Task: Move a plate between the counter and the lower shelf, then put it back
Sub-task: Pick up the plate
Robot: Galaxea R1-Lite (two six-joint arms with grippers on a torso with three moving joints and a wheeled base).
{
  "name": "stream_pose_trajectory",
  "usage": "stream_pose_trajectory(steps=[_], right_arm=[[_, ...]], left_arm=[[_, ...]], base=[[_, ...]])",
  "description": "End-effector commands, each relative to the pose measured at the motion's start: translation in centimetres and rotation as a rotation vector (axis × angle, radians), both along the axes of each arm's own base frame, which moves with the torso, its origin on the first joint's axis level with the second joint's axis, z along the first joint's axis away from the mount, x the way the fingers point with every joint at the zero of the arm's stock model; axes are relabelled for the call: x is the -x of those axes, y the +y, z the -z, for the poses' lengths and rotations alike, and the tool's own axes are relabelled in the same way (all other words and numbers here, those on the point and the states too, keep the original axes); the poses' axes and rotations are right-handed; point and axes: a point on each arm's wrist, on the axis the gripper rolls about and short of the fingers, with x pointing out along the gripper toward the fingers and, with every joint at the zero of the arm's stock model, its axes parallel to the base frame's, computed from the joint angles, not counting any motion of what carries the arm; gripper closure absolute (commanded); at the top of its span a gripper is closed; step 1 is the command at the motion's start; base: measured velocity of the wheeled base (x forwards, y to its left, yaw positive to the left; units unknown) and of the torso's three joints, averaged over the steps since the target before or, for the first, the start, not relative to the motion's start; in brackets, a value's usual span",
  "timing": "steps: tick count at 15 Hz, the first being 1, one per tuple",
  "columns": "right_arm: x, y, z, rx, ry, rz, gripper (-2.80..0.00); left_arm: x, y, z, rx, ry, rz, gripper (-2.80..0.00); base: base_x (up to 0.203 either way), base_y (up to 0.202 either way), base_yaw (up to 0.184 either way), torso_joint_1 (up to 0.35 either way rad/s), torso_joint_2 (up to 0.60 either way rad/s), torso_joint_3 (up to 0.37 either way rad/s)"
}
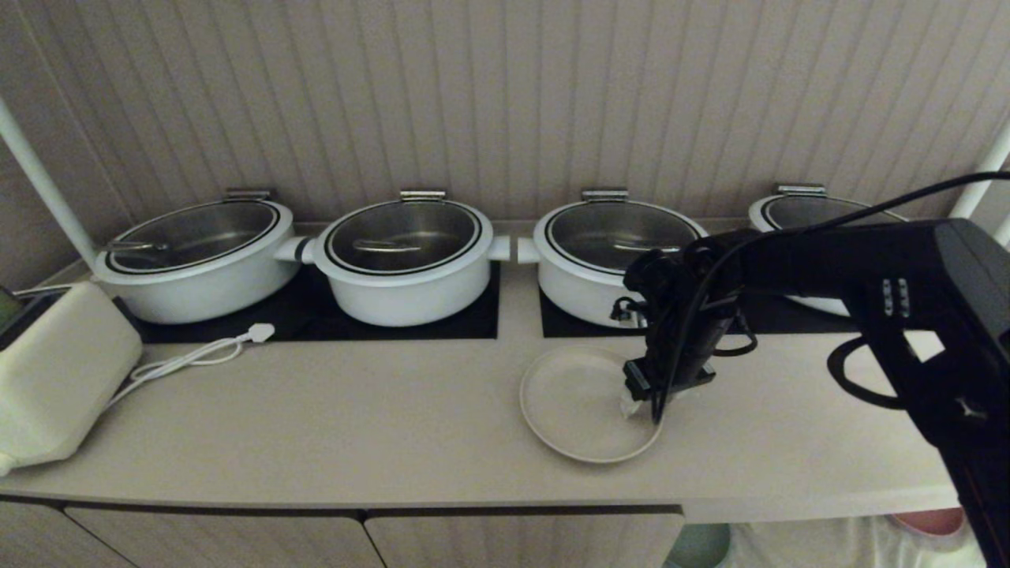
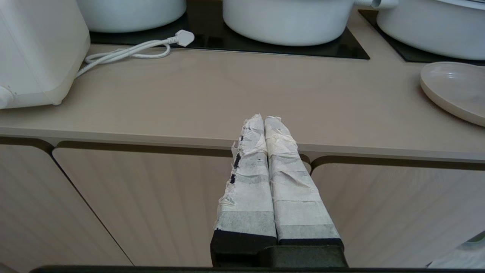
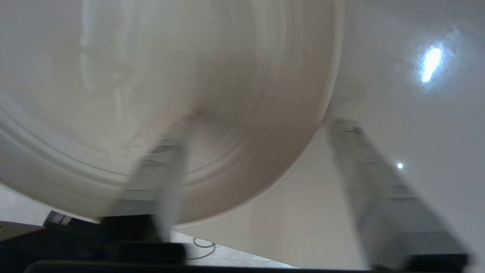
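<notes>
My right tool [image 1: 641,404] stands over the right-hand edge of the plate [image 1: 580,406], pointing down at the bench [image 1: 355,426]. The plate lies flat on the bench, in front of the third pot, and reaches away from the tool toward my left. From the right wrist view, one finger [image 3: 166,167] sits over the plate's inner face and the other [image 3: 379,182] stands outside the rim on bare bench, so the rim runs between them. The fingers are spread with the rim in the gap; that view is smeared, so I judge, not certify, that they have not yet pinched it. The closing line must cross the rim squarely; being round, the plate offers no long axis.

My left tool [image 2: 265,121] is pressed together, empty, and parked low before the cabinet fronts, well apart from the plate. The right is plainly the nearer.

Count: one plate, four lidded pots [image 1: 406,260], one white appliance [image 1: 59,371] with one cable [image 1: 197,355].
</notes>
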Motion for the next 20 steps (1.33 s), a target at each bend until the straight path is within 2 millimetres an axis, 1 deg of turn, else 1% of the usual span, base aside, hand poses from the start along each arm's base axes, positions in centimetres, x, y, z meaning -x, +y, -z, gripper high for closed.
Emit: stream_pose_trajectory(steps=[1, 9, 13, 17, 20], right_arm=[[0.1, 0.2, 0.0, -0.001, 0.004, 0.013, 0.00], [0.3, 0.3, -0.3, -0.004, 0.001, 0.016, 0.00], [0.4, 0.3, -0.6, -0.021, 0.004, 0.083, 0.00], [0.7, 0.1, -1.4, -0.042, -0.002, 0.141, 0.00], [1.6, -0.3, -2.3, -0.055, 0.003, 0.184, 0.00]], left_arm=[[0.0, 0.0, 0.0, 0.001, -0.001, 0.000, 0.00], [0.0, 0.0, 0.0, 0.001, -0.001, 0.001, 0.00], [0.0, 0.0, 0.0, 0.001, -0.001, 0.000, 0.00], [0.0, 0.0, 0.0, 0.001, -0.001, 0.000, 0.00], [0.0, 0.0, 0.0, 0.001, -0.001, 0.000, 0.00]], base=[[0.000, 0.000, 0.000, 0.000, 0.00, 0.000], [0.000, 0.000, 0.000, 0.000, 0.00, 0.000], [0.000, 0.000, 0.000, 0.000, 0.00, 0.000], [0.000, 0.000, 0.000, 0.000, 0.00, 0.000], [0.000, 0.000, 0.000, 0.000, 0.00, 0.000]])
